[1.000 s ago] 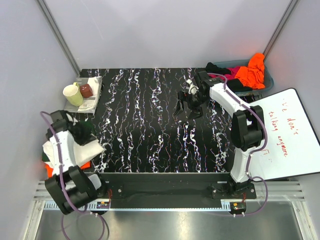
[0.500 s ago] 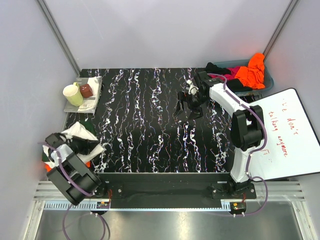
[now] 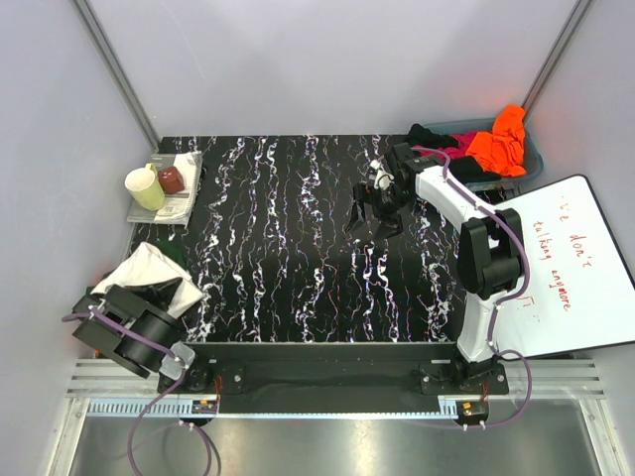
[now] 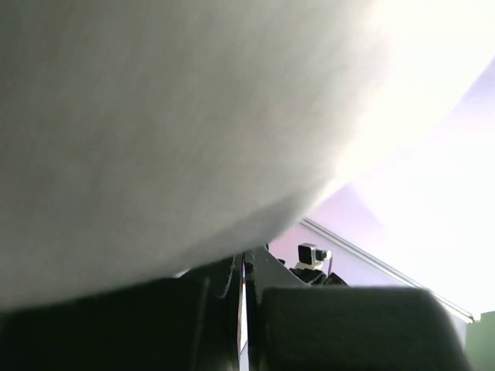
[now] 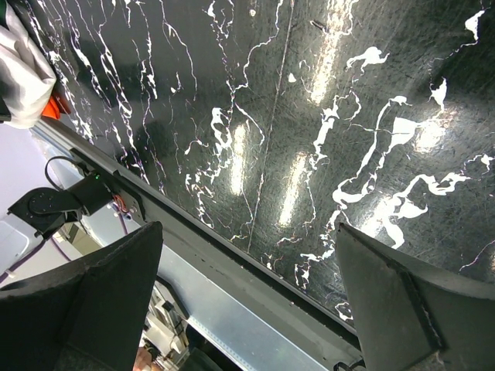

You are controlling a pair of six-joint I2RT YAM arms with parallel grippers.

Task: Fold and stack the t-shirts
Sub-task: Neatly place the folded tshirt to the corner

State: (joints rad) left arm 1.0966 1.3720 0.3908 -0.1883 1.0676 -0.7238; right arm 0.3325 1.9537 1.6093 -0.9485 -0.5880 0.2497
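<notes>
Table: your black table top veined with white [image 3: 298,258] lies under both grippers. The right gripper [image 3: 375,216] hangs over its far middle part.
Board: the flat white board with red writing [image 3: 580,268] lies to the right of your right gripper, well apart from it, off the table's right edge.
Bin: the grey-blue plastic bin [image 3: 534,165] stands beyond and to the right of the right gripper, at the table's far right corner.
Cream shirt: the cream cloth t-shirt with dark green sleeves [image 3: 149,270] lies bunched at the table's near left corner, close against your left gripper [image 4: 241,267]. Its pale cloth fills most of the left wrist view, above the fingers.
Bin shirts: the bright orange t-shirt [image 3: 501,139] is heaped over the bin's rim. The magenta t-shirt [image 3: 451,151] and the black t-shirt [image 3: 429,132] spill out on the side nearer your right gripper.
Tray: the grey flat tray [image 3: 190,183] sits beyond the left gripper, at the far left of the table.
Left gripper: its fingers are pressed together with only a hairline between them. You cannot tell whether any cloth is pinched.
Right gripper: its jaws stand wide apart with nothing between them, only bare table below.
Mug: the pale yellow-green mug [image 3: 146,188] stands on the tray's left side.
Cup: the small dark red cup [image 3: 172,179] stands just beside the mug, on its right.
</notes>
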